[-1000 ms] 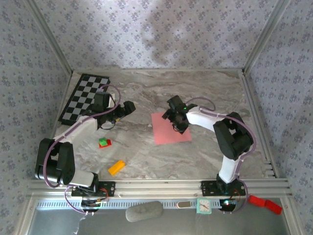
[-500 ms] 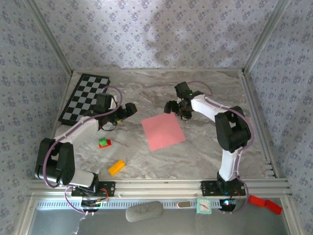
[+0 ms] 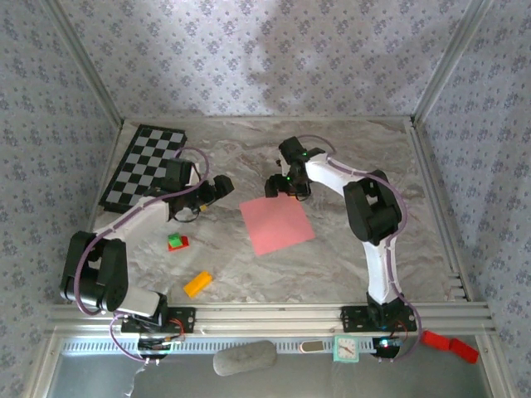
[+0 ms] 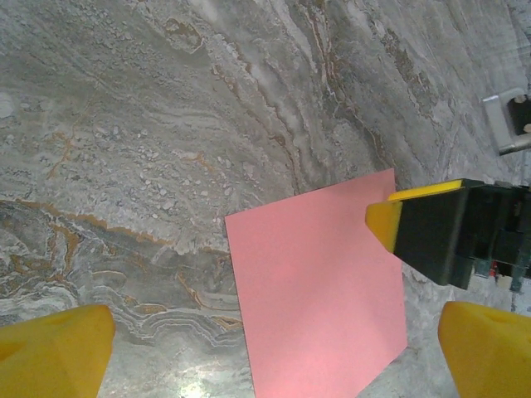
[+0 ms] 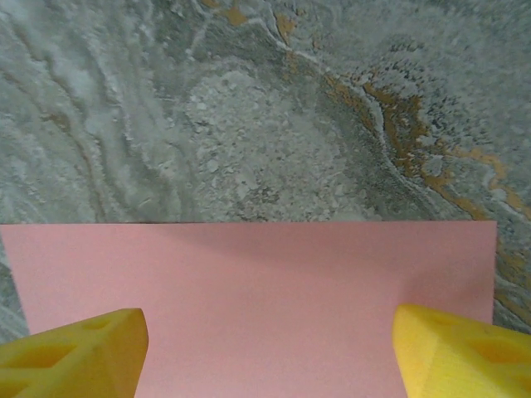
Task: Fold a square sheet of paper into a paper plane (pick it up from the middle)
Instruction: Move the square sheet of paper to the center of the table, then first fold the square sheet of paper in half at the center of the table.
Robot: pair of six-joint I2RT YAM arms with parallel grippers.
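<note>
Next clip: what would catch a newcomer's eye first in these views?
The salmon-pink square sheet of paper lying flat in the middle of the grey marble table draws the eye first. The right tool is poised over its far edge, jaws spread. The left tool, also open, faces it from the left, beside a checkerboard.

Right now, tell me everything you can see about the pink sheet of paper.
The sheet of paper is a thin, salmon-pink square with no fold or crease showing. It lies flat on the marble table, about mid-table between the two arms and turned a little out of line with the table's edges. The right gripper hangs at its far edge with its yellow fingertips spread over that edge. Whether they touch the paper cannot be told. Nothing else rests on it.
</note>
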